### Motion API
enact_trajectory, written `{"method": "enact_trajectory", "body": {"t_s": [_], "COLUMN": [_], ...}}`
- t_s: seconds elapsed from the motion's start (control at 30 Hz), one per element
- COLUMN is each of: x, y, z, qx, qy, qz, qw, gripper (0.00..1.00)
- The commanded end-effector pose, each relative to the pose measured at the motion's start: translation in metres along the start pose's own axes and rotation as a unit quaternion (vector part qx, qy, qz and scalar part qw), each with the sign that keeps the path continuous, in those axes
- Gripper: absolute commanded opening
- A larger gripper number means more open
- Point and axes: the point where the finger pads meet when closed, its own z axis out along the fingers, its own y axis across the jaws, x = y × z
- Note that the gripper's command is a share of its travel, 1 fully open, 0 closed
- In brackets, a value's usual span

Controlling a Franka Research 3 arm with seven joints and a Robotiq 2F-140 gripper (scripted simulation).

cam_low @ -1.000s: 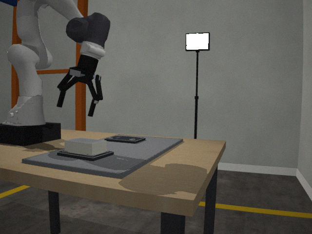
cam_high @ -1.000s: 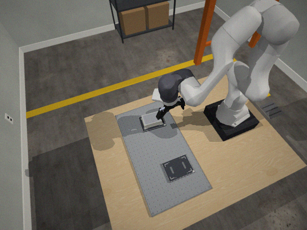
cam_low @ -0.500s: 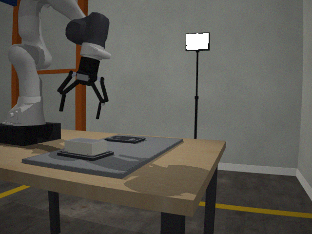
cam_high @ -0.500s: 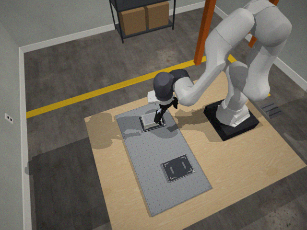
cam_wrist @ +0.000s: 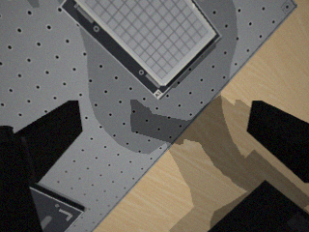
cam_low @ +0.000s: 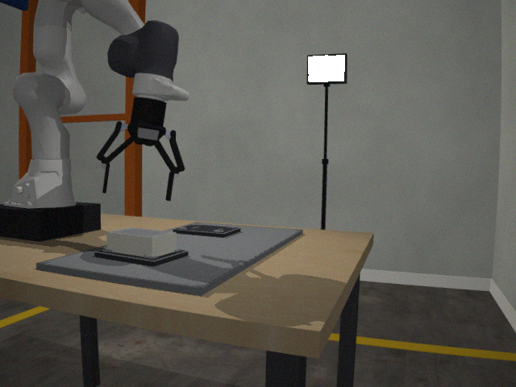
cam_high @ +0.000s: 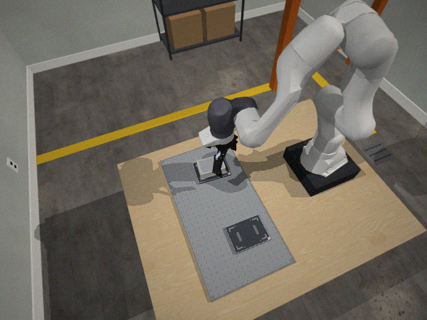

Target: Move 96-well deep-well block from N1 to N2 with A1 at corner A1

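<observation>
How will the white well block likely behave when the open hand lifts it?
The block looks like a squat, flat-sided box, so it probably stays stiff and won't roll. Its smooth walls may slip between the hand's narrow fingers. Being low and wide, it seems unlikely to tip.

The claw point(cam_low: 136, 180) hangs wide open, well above the block point(cam_low: 140, 243), with open air between them. Beside the block, only the low flat far nest point(cam_low: 206, 230) stands on the worktop point(cam_low: 291, 275).
</observation>
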Motion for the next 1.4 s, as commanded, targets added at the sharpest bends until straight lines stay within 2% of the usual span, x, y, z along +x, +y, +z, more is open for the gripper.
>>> {"method": "enact_trajectory", "body": {"t_s": [0.0,0.23,0.43,0.5,0.6,0.63,0.7,0.73,0.93,1.37], "x": [0.013,0.028,0.044,0.044,0.057,0.057,0.065,0.065,0.079,0.081], "y": [-0.006,-0.008,-0.009,-0.009,-0.009,-0.009,-0.008,-0.008,-0.006,-0.006], "z": [0.002,0.006,0.011,0.011,0.015,0.015,0.017,0.017,0.022,0.022], "qx": [0.028,0.04,0.048,0.048,0.052,0.052,0.054,0.054,0.054,0.054], "qy": [-0.011,-0.003,0.008,0.008,0.018,0.018,0.024,0.024,0.036,0.038], "qz": [-0.126,-0.19,-0.253,-0.253,-0.299,-0.299,-0.327,-0.327,-0.377,-0.383], "qw": [0.992,0.981,0.966,0.966,0.953,0.953,0.943,0.943,0.924,0.921], "gripper": [1.0,1.0,1.0,1.0,1.0,1.0,1.0,1.0,1.0,1.0]}}
